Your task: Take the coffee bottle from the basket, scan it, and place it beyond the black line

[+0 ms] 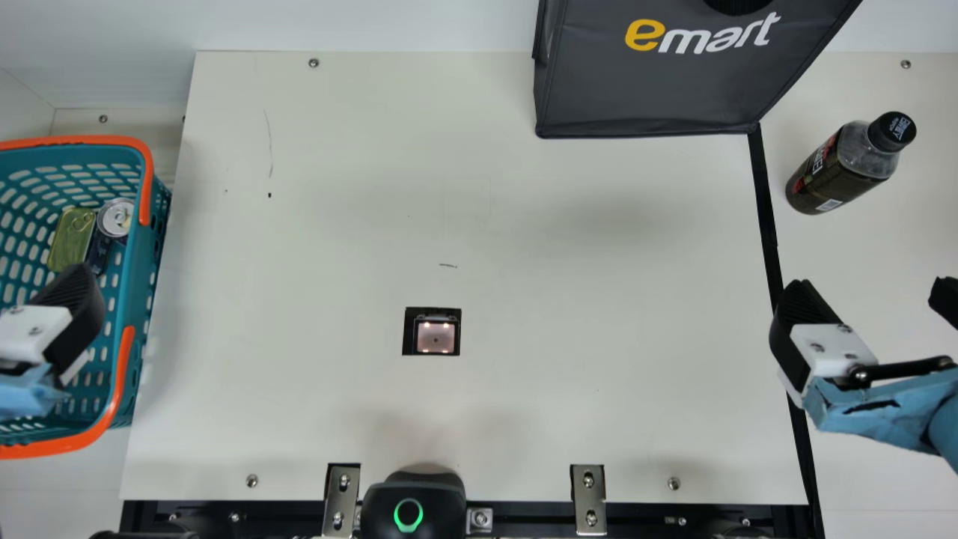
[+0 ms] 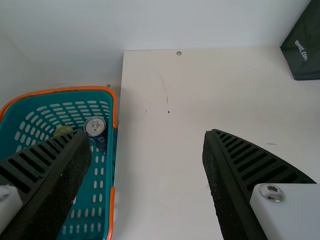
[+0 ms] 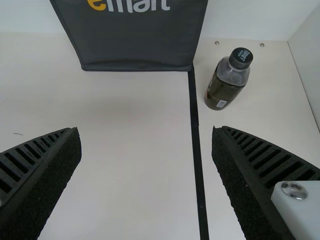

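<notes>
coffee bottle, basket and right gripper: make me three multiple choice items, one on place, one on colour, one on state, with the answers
1. Where is the coffee bottle?
A) inside the bag
B) beyond the black line
C) on the scanner

2. What colour are the handles of the basket?
A) white
B) yellow
C) orange

3. What is the state of the right gripper?
A) open and empty
B) shut on a can
C) shut on the bottle

1: B, the main view shows it on the far right side of the line, away from the basket.
2: C, their bright bands stand out against teal.
3: A, its fingers are wide apart with nothing between them.
</notes>
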Controlling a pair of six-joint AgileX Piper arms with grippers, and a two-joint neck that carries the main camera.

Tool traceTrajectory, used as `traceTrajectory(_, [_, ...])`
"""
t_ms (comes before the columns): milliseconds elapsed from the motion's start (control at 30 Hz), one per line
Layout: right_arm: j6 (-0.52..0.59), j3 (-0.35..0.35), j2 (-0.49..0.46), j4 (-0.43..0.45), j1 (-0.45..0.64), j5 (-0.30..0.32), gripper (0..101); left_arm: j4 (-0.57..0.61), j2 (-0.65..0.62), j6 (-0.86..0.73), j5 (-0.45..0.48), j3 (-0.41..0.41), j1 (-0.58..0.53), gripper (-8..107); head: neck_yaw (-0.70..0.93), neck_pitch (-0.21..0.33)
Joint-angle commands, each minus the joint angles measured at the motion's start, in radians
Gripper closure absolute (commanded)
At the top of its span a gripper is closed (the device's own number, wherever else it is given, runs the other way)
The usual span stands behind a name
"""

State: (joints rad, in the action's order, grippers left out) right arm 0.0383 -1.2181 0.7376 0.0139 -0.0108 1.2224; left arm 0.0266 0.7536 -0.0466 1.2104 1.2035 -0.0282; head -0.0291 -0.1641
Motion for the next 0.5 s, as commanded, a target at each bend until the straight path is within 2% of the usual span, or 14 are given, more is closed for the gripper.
traceTrajectory(0, [0.0,0.0,0.0,0.0,0.0,0.0,10,0.0,0.0,0.0,0.0,0.0,0.0,9,0.002,0.026])
traceTrajectory(467, [0.0,0.0,0.0,0.0,0.0,-0.001,10,0.0,0.0,0.0,0.0,0.0,0.0,9,0.002,0.026])
